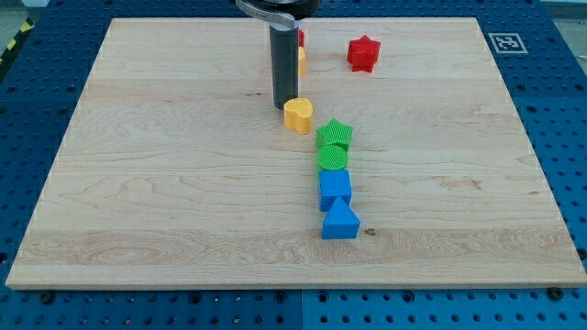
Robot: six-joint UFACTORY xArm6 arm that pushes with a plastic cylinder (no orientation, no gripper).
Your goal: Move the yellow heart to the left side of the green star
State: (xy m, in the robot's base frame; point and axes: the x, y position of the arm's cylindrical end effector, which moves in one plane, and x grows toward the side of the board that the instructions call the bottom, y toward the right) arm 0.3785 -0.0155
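Note:
The yellow heart (298, 115) lies on the wooden board (165, 183), just up and left of the green star (335, 134). My tip (283, 107) rests on the board right against the heart's left edge. The dark rod rises from there to the view's top. The green star sits at the top of a short column of blocks.
Below the star lie a green round block (333, 156), a blue block (335, 188) and a blue triangle (339, 222). A red star (363, 53) sits near the top. Behind the rod a red block (300, 38) and a yellow block (300, 60) are partly hidden.

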